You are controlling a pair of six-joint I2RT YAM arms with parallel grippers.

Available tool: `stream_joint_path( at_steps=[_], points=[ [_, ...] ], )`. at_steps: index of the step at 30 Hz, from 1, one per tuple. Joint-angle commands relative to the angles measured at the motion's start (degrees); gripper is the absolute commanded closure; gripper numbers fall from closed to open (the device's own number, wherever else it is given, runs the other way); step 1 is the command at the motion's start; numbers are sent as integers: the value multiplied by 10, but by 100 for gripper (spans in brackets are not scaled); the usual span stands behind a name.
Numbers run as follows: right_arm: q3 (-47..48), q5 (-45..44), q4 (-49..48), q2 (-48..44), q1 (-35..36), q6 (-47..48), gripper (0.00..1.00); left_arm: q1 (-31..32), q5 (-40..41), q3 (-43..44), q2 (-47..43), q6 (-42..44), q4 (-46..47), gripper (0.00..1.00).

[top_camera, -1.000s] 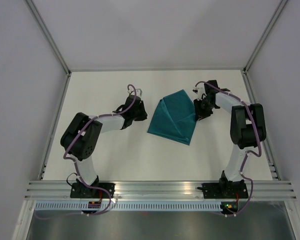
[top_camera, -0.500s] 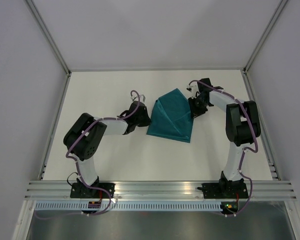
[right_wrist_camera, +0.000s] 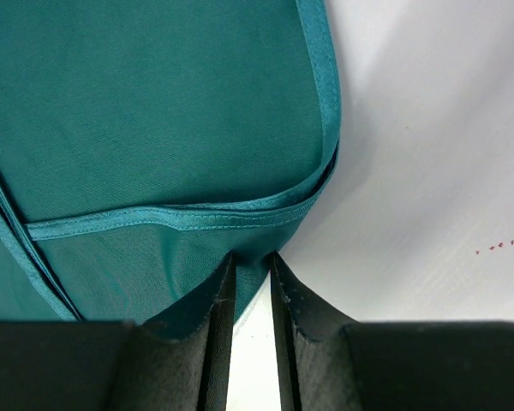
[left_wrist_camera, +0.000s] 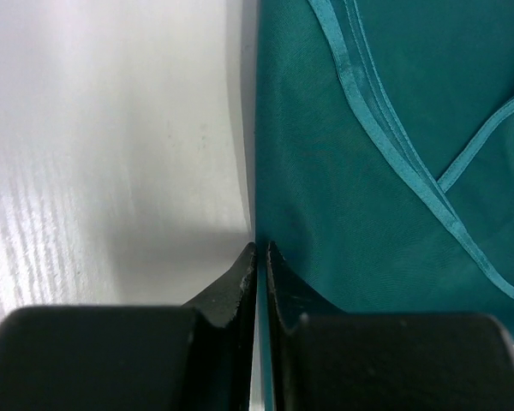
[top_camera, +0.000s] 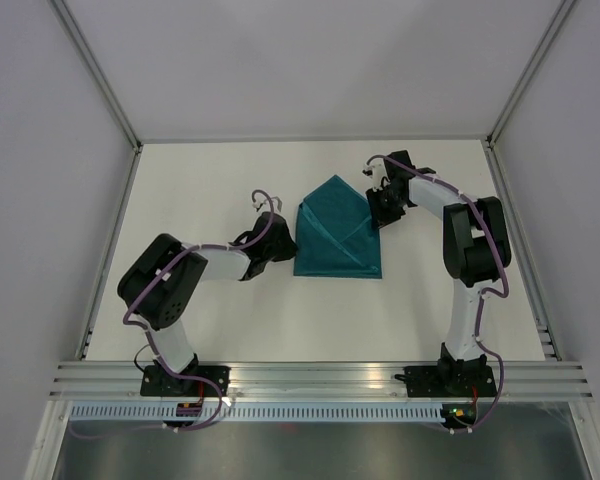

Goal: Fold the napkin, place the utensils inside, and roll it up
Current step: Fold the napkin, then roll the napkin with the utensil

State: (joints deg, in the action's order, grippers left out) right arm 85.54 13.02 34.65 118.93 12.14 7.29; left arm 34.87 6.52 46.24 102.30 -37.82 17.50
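Both hands now pinch the napkin (top_camera: 337, 238) mid-table (top_camera: 230, 320), left hand (left_wrist_camera: 259, 257) clamped on its left edge, right hand (right_wrist_camera: 249, 265) on the right corner, and it's gone from skewed to square, so folding's underway, no utensils visible.

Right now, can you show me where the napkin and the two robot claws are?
napkin (top_camera: 337, 237), top view, middle of cloth.
left gripper (left_wrist_camera: 259, 249), left wrist view, between fingertips.
right gripper (right_wrist_camera: 250, 259), right wrist view, between fingertips.
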Motion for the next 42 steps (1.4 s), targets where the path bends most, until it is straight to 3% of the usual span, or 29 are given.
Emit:
stream_joint_path(
  at_steps=[1,6,12,16,22,26,33,37,42],
  points=[
    [12,-12,9,22,4,-5,71,3,31,-24,-24,-23,-26,86],
    [-3,-18,2,-16,4,-2,71,0,59,-26,-44,-10,-45,76],
    [-5,-14,6,-91,2,12,58,-10,67,-23,-93,8,-60,66],
    [-19,-16,4,-144,-2,62,54,-16,72,-24,-139,28,-76,62],
    [-66,67,5,-222,9,167,51,-40,49,-24,-231,41,-106,59],
    [-107,83,10,-258,59,249,50,-83,-6,1,-287,32,-131,55],
    [-200,64,-29,-293,153,347,50,-89,-27,72,-362,52,-196,50],
    [-268,20,-72,-306,219,372,50,-89,-26,95,-376,71,-221,50],
    [-299,0,-108,-301,246,379,47,-89,-22,94,-385,81,-235,50]
  ],
)
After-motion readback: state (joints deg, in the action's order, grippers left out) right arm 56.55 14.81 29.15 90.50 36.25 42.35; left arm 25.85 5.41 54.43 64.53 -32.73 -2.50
